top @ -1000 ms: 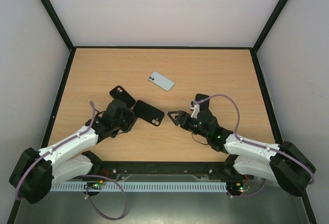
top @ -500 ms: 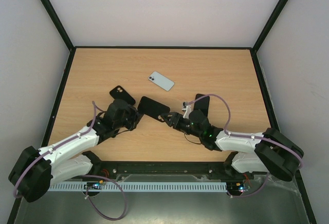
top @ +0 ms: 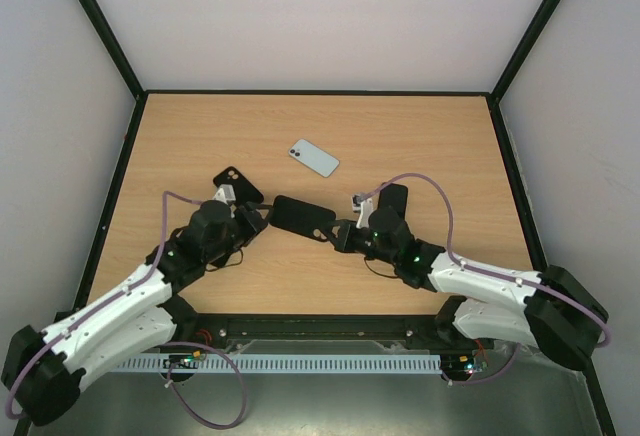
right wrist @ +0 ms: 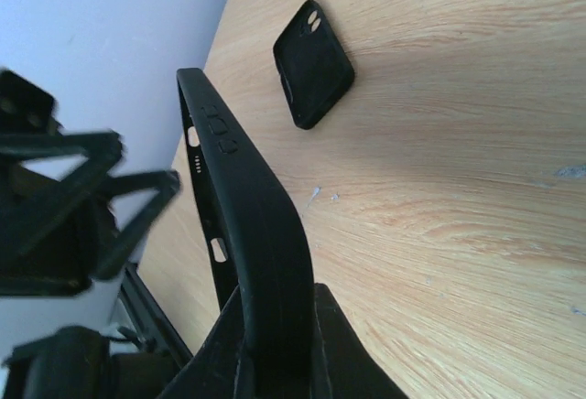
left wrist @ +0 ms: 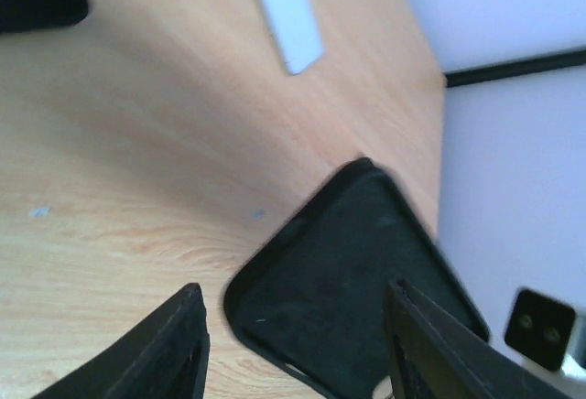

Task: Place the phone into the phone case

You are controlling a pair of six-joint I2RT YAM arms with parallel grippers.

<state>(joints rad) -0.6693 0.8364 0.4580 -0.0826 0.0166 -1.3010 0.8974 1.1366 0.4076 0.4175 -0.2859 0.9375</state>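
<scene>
The black phone case (top: 302, 216) hangs well above the table between the two arms, open side up. My right gripper (top: 337, 235) is shut on its right end; in the right wrist view the case (right wrist: 245, 225) stands edge-on, pinched between the fingers (right wrist: 343, 344). My left gripper (top: 256, 222) is open at the case's left end, its fingers (left wrist: 174, 349) on either side of the case (left wrist: 357, 271) without touching it. The pale blue phone (top: 314, 157) lies face down farther back, also visible in the left wrist view (left wrist: 285, 13).
A second black case-like slab (top: 237, 184) lies on the table by the left arm, its camera holes showing (right wrist: 314, 62). Another black slab (top: 393, 199) lies behind the right wrist. Black frame rails border the table.
My right gripper has moved in and shut on the case's right end. My left gripper, shut on the case before, has opened and let it go.
</scene>
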